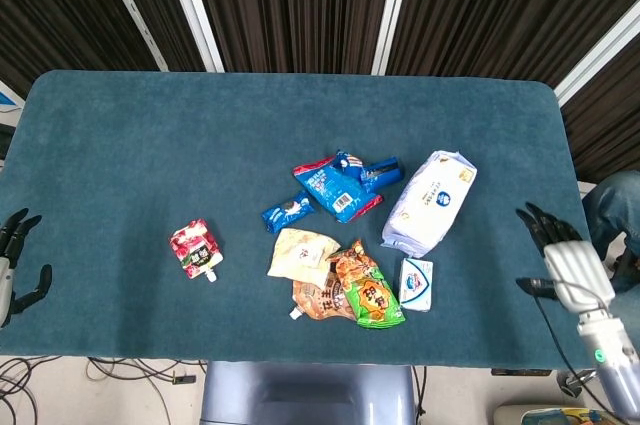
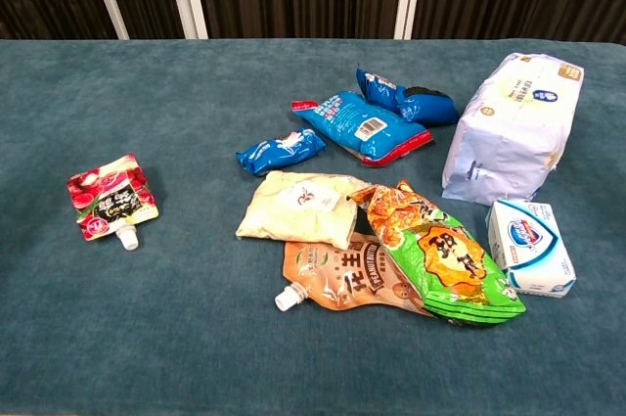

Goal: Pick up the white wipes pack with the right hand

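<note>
The white wipes pack (image 1: 430, 202) lies on the blue table, right of the middle, its long side slanting toward the far right; the chest view has the pack (image 2: 514, 125) at the right edge. My right hand (image 1: 565, 263) hovers at the table's right edge, well to the right of the pack and a little nearer, fingers spread and holding nothing. Over the left end of the table my left hand (image 1: 14, 265) is open and empty. Neither hand appears in the chest view.
A small white-and-blue box (image 1: 416, 283) sits just in front of the pack. Left of it lies a cluster: green-orange snack bag (image 1: 366, 290), brown spout pouch (image 1: 318, 300), cream packet (image 1: 301, 252), blue packets (image 1: 340, 185). A red spout pouch (image 1: 195, 249) lies alone at left.
</note>
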Motion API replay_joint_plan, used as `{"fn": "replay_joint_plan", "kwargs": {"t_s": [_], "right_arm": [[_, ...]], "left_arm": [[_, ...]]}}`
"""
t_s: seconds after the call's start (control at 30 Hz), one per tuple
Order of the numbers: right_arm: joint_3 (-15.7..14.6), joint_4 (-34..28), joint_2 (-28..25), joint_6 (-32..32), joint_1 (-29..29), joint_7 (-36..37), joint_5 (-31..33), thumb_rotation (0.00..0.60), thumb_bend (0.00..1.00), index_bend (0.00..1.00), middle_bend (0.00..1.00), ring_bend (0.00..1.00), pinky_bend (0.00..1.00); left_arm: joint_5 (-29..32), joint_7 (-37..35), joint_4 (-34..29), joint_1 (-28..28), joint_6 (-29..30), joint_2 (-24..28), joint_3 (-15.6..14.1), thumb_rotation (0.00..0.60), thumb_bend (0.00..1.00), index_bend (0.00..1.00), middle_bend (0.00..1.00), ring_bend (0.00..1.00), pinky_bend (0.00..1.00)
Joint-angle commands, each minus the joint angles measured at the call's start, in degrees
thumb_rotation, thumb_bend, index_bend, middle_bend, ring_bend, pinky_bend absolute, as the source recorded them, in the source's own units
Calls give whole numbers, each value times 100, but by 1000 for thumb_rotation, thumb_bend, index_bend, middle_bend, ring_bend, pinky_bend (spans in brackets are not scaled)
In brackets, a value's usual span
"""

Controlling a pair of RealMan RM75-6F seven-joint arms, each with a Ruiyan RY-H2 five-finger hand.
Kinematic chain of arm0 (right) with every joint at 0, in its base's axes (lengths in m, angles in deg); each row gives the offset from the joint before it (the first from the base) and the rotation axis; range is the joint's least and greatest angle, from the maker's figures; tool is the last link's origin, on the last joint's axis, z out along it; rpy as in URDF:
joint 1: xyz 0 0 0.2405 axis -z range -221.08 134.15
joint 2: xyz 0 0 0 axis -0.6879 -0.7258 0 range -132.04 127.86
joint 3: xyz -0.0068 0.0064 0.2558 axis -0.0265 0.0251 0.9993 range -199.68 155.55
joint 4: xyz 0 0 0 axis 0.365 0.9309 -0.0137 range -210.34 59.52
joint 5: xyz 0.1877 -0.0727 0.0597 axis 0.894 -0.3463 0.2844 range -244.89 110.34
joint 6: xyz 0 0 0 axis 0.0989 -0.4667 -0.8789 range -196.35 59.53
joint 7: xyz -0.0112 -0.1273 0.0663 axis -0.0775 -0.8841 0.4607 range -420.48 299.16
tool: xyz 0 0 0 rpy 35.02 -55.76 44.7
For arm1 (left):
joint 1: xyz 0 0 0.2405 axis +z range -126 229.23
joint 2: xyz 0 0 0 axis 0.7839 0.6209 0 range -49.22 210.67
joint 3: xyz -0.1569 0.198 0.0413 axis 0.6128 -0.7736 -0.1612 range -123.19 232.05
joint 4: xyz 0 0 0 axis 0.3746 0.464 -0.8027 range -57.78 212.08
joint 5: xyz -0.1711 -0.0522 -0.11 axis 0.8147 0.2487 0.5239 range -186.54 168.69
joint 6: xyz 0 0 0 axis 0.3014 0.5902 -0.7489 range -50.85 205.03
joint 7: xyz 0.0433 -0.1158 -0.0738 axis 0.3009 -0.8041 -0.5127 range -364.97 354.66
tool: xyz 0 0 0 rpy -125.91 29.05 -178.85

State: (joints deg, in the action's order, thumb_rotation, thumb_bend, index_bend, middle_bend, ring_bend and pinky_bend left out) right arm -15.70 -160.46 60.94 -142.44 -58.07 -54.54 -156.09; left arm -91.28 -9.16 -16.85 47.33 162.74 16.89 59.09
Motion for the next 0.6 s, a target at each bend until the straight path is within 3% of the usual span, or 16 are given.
{"fn": "replay_joint_plan", "kwargs": {"t_s": [0.03, 0.43, 0.6], "right_arm": [[162, 317, -79, 298, -393, 220, -168, 600, 190, 64, 64, 126, 199], [-147, 1587, 273, 891, -1394, -159, -1157, 600, 190, 41, 42, 54, 173], [-193, 1899, 500, 1026, -1706, -69, -1286, 600, 191, 41, 43, 54, 171]], "left_arm": [[4, 0, -1, 8, 15, -6, 4, 600, 457, 115, 44, 122, 65], [42, 111, 19, 12, 16, -35, 8, 600, 458, 115, 44, 122, 65], [63, 177, 51, 18, 8, -80, -3, 600, 460, 115, 44, 122, 65]]}}
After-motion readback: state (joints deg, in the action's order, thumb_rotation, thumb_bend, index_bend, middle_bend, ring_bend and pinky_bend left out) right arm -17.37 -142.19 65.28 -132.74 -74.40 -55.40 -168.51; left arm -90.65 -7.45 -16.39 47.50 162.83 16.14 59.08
